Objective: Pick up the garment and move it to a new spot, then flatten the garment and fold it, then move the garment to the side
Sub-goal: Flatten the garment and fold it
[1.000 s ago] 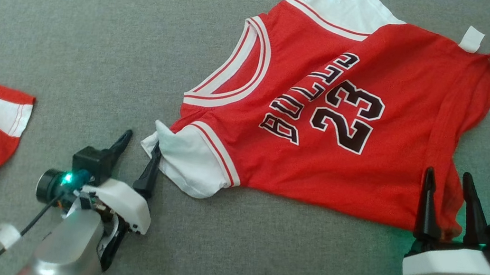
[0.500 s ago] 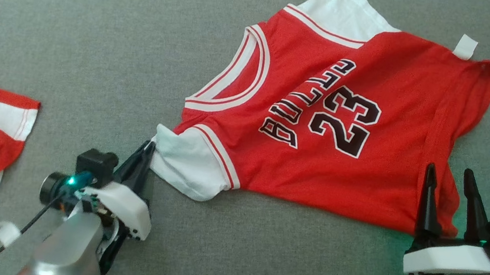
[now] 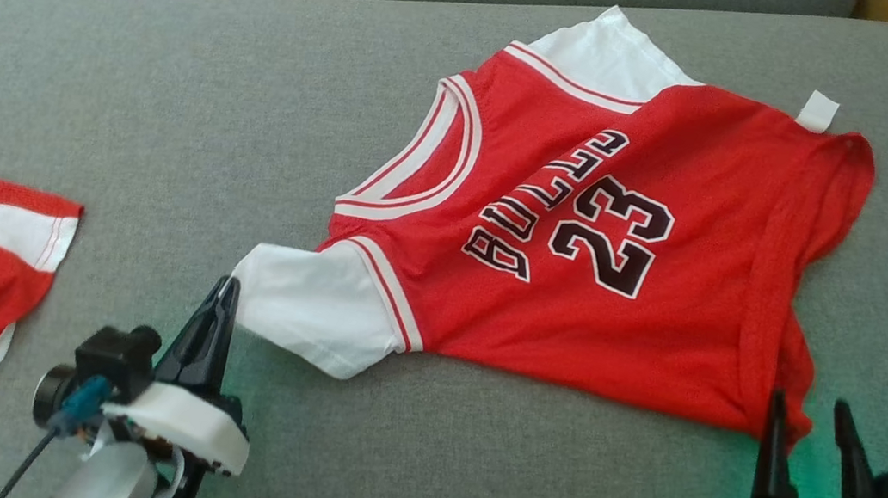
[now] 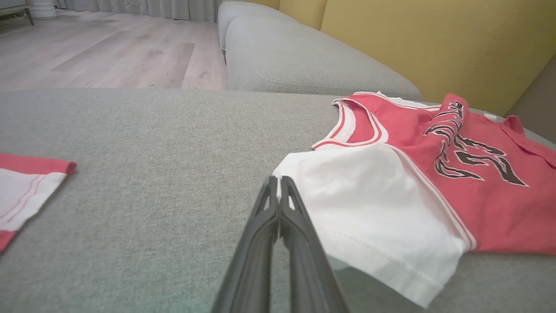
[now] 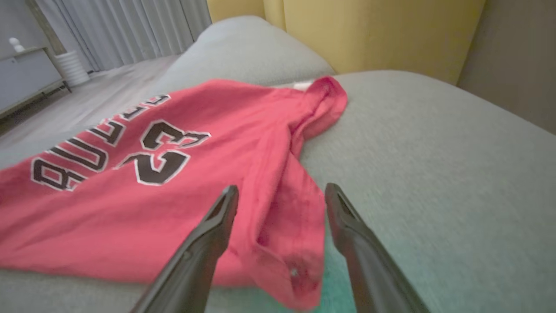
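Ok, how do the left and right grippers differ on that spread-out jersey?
The left gripper is shut, fingers pressed together; the right gripper is open, fingers apart. The left gripper pinches the white sleeve at its corner; the right gripper only straddles the red hem corner, not closed on it. Both sit low at the near edge of the jersey, fingers pointing away from the robot.
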